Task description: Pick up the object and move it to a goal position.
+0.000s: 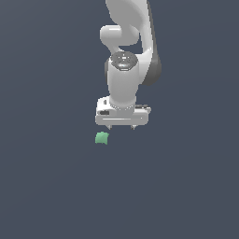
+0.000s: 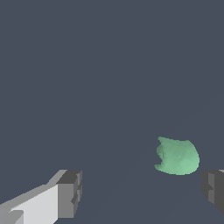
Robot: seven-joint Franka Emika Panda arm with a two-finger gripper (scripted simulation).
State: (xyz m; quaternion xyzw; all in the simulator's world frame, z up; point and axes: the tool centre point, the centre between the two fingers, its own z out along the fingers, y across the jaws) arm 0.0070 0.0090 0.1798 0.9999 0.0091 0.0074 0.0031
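Observation:
The object is a small green block lying on the dark grey floor, a little to the exterior view's left of my white gripper and below it in that picture. In the wrist view the object shows as a rounded green lump, off the middle of the gap and close to one fingertip. My gripper is open, its two dark-tipped fingers spread wide with nothing between them. It is apart from the block and does not touch it.
The white arm comes down from the top of the exterior view. Plain dark grey ground surrounds the block on all sides.

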